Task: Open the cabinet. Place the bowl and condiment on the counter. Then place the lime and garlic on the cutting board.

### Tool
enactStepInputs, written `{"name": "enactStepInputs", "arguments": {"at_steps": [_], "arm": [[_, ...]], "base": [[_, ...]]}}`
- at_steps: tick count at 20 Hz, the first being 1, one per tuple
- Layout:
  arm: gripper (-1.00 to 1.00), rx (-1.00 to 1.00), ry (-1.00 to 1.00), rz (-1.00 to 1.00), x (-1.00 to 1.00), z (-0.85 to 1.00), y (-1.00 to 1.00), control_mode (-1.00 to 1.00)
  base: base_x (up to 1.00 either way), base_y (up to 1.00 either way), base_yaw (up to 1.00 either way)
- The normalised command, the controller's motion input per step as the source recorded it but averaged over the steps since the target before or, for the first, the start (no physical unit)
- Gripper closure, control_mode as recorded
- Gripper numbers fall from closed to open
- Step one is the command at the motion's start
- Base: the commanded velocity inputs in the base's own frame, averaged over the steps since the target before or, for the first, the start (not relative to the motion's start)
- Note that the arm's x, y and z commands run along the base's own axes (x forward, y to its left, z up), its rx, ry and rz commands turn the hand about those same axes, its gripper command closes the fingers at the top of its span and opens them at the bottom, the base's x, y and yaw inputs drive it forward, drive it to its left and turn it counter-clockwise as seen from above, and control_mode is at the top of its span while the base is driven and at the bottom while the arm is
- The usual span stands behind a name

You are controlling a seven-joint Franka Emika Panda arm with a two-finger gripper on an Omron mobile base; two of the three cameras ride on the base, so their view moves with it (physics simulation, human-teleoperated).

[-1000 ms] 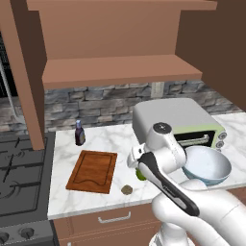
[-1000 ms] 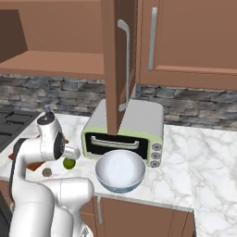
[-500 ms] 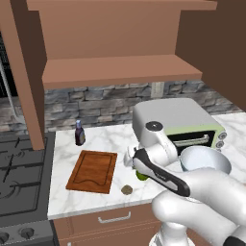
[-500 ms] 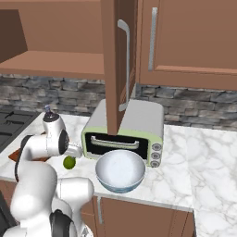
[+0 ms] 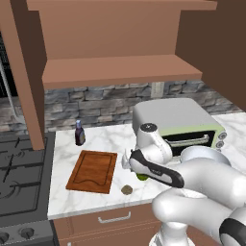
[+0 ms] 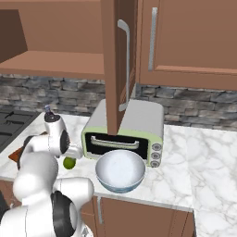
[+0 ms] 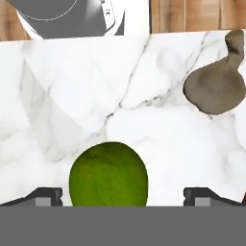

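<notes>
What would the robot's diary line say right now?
stage: reaching for lime | gripper: open, astride small bright green lime | lime, grey-brown garlic lump: on white marble counter | reddish-brown wooden cutting board: bare

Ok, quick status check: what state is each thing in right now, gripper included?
cabinet: doors open, shelf bare.
bowl: upright on counter.
condiment: upright on counter.
lime: on counter, between open fingers, not gripped.
garlic: on counter, off the board.
cutting board: flat, nothing on it.
gripper: open.

Even, bright rendered light, soft shadows, no glare, slightly blurry close-up perhaps
</notes>
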Motion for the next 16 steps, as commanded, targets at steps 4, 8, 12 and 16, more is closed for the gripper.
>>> {"name": "enactStepInputs", "arguments": {"at_steps": [4, 8, 12, 16], "arm": [[-1.00, 0.00, 0.00, 0.00, 0.00, -0.41, -0.23, -1.00], [-1.00, 0.01, 0.00, 0.00, 0.00, -0.42, -0.32, -1.00], [-1.00, 0.00, 0.00, 0.00, -0.10, -0.39, -0.20, -1.00], [1.00, 0.00, 0.00, 0.00, -0.61, -0.32, 0.00, -1.00]], "base": [[0.00, 0.00, 0.00], [0.00, 0.00, 0.00], [0.00, 0.00, 0.00], [0.00, 0.00, 0.00]]}}
